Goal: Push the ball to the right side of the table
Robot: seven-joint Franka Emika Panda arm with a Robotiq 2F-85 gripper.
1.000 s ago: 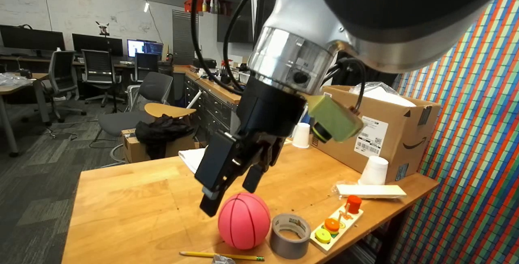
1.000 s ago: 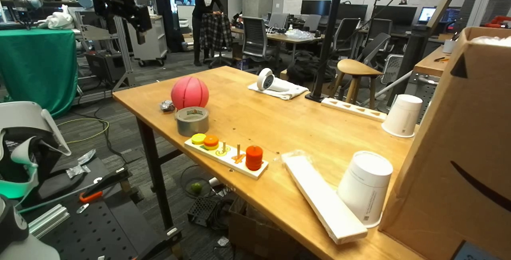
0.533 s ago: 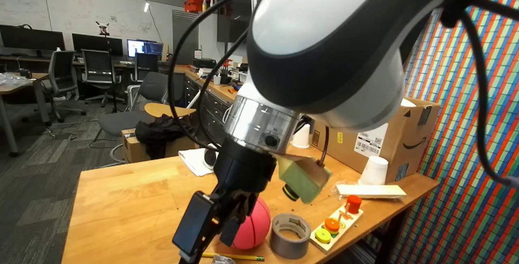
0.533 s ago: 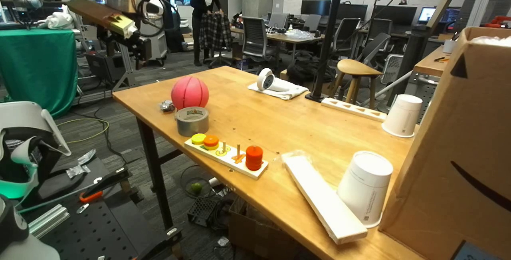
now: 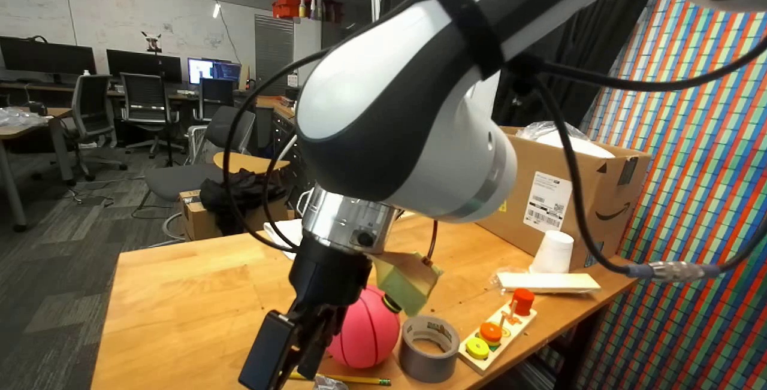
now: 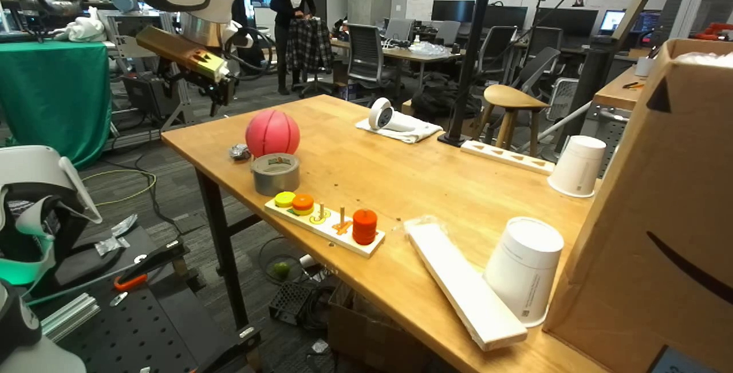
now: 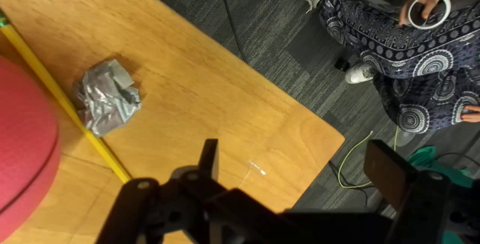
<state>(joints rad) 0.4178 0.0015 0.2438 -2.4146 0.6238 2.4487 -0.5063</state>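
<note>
A pink-red ball with dark seams point(image 5: 367, 335) rests on the wooden table point(image 5: 180, 306), partly hidden by the arm. In an exterior view the ball point(image 6: 273, 133) sits near the table's far-left corner, fully visible. In the wrist view part of the ball point(image 7: 23, 150) shows at the left edge. My gripper point(image 5: 280, 373) is beside the ball, apart from it and higher than the table. The gripper point(image 6: 193, 101) also shows up and left of the ball. In the wrist view its fingers point(image 7: 294, 158) are wide apart with nothing between them, over the table's corner.
A grey tape roll point(image 5: 428, 348) stands close to the ball, then a peg toy point(image 6: 326, 224). A yellow pencil point(image 7: 63, 98) and crumpled foil point(image 7: 108, 96) lie beside the ball. White cups point(image 6: 524, 270), a white bar point(image 6: 464, 281) and a cardboard box point(image 6: 647, 201) stand farther along.
My gripper has come down towards table height, moving left in an exterior view and slightly right, nearer the ball, in an exterior view. The ball and other table objects have not moved.
</note>
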